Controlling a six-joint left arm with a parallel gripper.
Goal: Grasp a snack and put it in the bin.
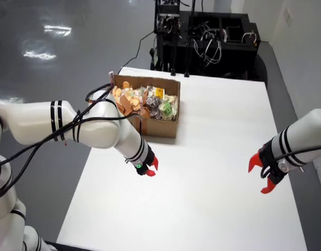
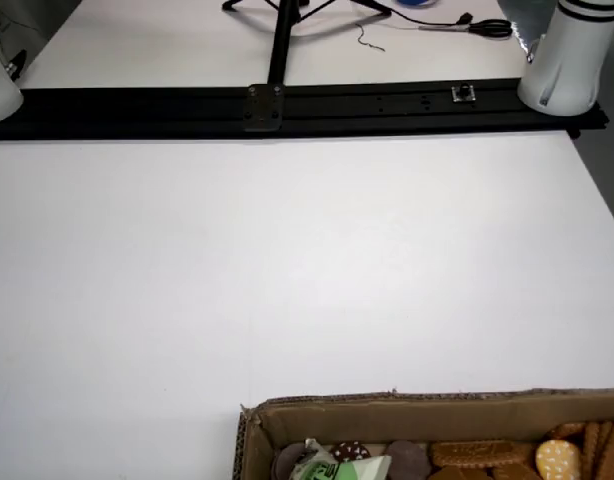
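A brown cardboard box point(image 1: 159, 127) stands at the back left of the white table in the view from above, heaped with snacks point(image 1: 145, 102): biscuits and small wrapped packets. The left arm's gripper point(image 1: 149, 167) hovers just in front of the box's near wall. Its red fingertips point(image 1: 153, 162) are slightly apart with nothing between them. In the low view from behind the box, the box rim point(image 2: 427, 402) and a few snacks point(image 2: 467, 455) show at the bottom edge. No gripper shows in that view.
A second arm's gripper point(image 1: 261, 175) hangs with its fingers spread over the table's right side in the view from above. Black equipment racks point(image 1: 202, 36) stand beyond the far edge. In the low view, a black rail point(image 2: 287, 105) and the white arm bases point(image 2: 569, 60) line the opposite edge.
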